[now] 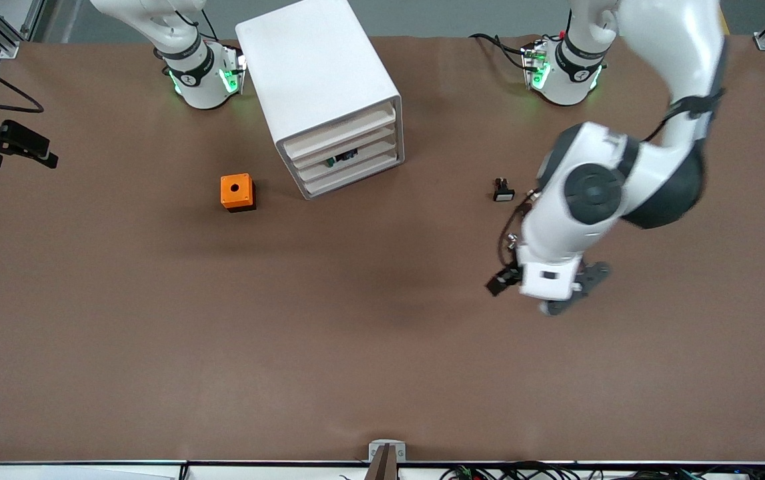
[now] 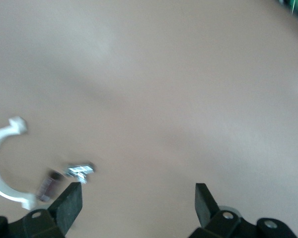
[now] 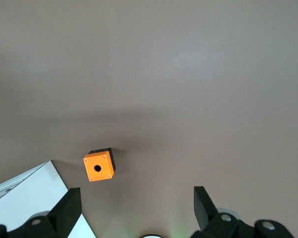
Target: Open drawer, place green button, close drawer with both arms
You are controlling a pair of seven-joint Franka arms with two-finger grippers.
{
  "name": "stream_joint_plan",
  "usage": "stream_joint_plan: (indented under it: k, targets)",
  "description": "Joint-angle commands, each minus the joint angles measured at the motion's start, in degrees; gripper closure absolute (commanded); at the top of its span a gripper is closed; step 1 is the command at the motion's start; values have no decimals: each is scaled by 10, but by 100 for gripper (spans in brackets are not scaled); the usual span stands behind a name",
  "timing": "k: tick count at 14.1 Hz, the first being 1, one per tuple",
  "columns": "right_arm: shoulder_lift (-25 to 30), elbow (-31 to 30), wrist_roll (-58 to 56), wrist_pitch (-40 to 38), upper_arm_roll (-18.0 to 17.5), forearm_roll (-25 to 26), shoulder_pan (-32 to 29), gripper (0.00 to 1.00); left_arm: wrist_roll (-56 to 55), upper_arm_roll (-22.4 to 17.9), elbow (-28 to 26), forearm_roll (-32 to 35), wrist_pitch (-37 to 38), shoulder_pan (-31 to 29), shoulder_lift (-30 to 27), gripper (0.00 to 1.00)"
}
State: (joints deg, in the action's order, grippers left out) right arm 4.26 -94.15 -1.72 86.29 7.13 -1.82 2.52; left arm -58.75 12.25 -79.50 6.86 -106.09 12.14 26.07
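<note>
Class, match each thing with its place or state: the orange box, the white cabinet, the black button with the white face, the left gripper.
Things:
1. orange box
2. white cabinet
3. black button with white face
4. left gripper

Places or states:
A. tallest thing, drawer fronts turned toward the front camera
B. jaws open, over the table
C. beside the cabinet, toward the right arm's end
D. on the table, toward the left arm's end from the cabinet

Pairs: 1-C, 2-A, 3-D, 4-B
</note>
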Motion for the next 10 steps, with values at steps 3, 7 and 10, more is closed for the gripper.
stream_joint_plan:
  k: [3, 7, 10]
  targets:
    - [18, -16, -26, 23, -4, 5, -9, 0, 170, 7, -23, 0, 82, -80, -126, 0]
    - [18, -16, -39, 34, -3, 6, -10, 0, 337, 4, -79, -18, 147, -127, -238, 0]
    - [19, -14, -42, 37, -3, 7, -10, 0, 464, -52, -161, -58, 165, -128, -329, 0]
